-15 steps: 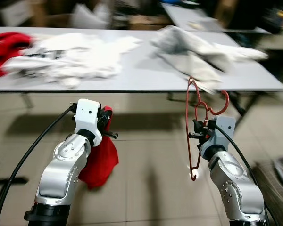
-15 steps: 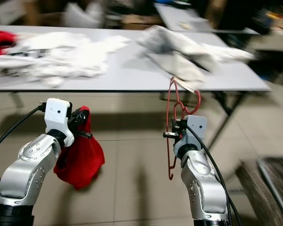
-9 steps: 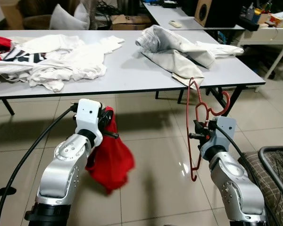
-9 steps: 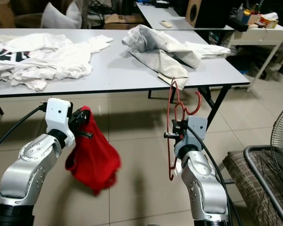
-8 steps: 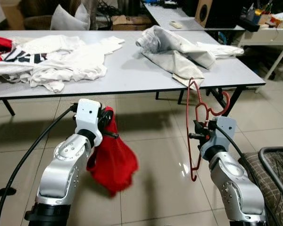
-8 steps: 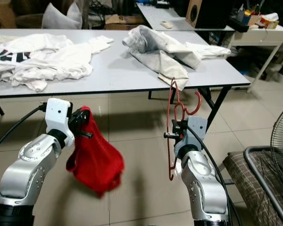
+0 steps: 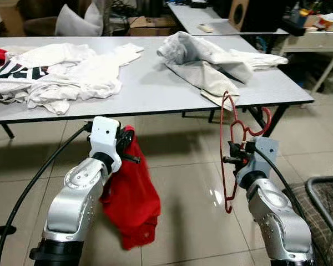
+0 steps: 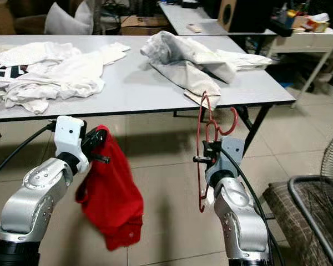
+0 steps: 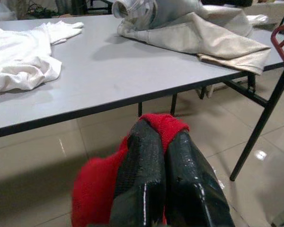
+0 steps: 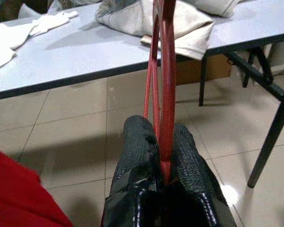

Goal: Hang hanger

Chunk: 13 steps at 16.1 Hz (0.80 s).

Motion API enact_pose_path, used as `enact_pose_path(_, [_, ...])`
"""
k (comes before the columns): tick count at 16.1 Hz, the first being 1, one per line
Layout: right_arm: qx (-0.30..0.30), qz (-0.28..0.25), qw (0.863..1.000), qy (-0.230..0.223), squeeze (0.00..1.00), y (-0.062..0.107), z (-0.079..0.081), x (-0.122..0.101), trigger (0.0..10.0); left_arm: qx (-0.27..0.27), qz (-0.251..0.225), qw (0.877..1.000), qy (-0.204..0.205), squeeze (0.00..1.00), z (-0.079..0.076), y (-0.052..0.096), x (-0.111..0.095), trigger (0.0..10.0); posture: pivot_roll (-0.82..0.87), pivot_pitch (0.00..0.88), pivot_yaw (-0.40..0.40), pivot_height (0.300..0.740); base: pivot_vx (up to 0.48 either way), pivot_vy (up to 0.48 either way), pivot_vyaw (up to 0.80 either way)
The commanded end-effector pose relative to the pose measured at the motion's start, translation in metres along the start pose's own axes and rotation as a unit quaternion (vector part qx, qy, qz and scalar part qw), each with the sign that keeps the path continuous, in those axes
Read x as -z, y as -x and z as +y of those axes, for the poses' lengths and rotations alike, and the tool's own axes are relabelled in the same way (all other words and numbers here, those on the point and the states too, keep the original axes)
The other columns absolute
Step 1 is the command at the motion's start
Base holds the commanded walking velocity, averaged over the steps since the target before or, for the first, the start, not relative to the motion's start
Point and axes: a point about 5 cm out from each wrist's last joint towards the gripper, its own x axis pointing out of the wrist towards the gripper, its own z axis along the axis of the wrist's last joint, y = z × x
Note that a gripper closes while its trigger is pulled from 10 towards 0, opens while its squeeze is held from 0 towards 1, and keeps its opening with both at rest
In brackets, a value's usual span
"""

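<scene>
Red wire hanger (image 7: 231, 149) is gripped upright by the right gripper (image 10: 162, 142), fingers clamped on it, just short of the grey table (image 7: 150, 88). Red cloth (image 7: 130, 199) is pinched by the left gripper (image 9: 161, 156) before the same table.

Two tools are showing: the left tool (image 7: 126, 145) is pinching one red cloth (image 7: 132, 199), and the right tool (image 7: 237, 157) is clamping one red hanger (image 7: 228, 149). Two heaps of pale clothes are lying on one grey surface (image 7: 150, 88): a white heap (image 7: 66, 72) and a cream heap (image 7: 211, 61).
</scene>
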Motion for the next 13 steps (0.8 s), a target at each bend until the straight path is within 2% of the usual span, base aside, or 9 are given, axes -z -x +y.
enact_pose_path(1, [0.007,-0.006,1.0,0.001,0.0,0.0017,-0.0042,-0.0041,10.0,0.013,-0.02,1.0,-0.003,0.0,-0.0044,-0.0012,-0.0099,10.0,-0.11,0.0,-0.013,0.74,0.311,0.0,-0.79])
enact_pose_path(4, [0.011,-0.004,1.0,0.001,0.0,0.0032,-0.0047,-0.003,10.0,0.016,-0.018,1.0,-0.004,0.0,-0.0051,-0.0013,-0.0094,10.0,-0.12,0.0,-0.009,0.74,0.307,0.0,-0.69])
enact_pose_path(13, [0.01,-0.007,1.0,0.003,0.0,0.002,-0.0051,-0.0049,10.0,0.017,-0.02,1.0,-0.005,0.0,-0.0056,-0.0018,-0.0097,10.0,-0.12,0.0,-0.015,0.74,0.308,0.0,0.0])
